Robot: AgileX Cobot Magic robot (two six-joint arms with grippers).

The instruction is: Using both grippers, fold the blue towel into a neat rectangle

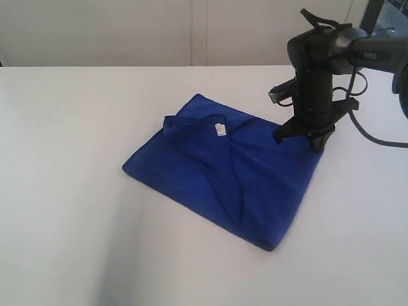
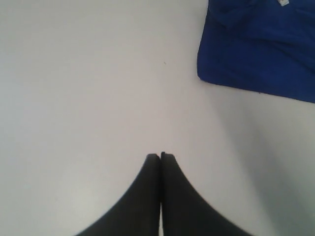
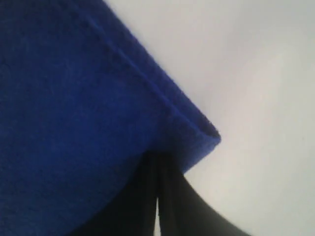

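The towel [image 1: 223, 185] lies on the white table [image 1: 76, 191] near the middle of the exterior view. It is a rough four-sided bundle with corners at about 12, 9, 5 and 2 o'clock. A loose flap is bunched toward 11 o'clock, with a small white tag [image 1: 220, 129] just beside it, and a crease runs from the tag toward the 5 o'clock corner.

The right gripper [image 1: 305, 131] stands on the towel's 2 o'clock corner, its arm reaching in from the view's 2 o'clock edge. In the right wrist view its black fingers [image 3: 138, 196] are pressed together, and their tips show in front of the towel, near its doubled corner. Whether any cloth is nipped between them cannot be told.

The left gripper [image 2: 160, 156] does not show in the exterior view. Its own camera shows the jaws pressed together on nothing — they hang over bare table, apart from the towel's edge.
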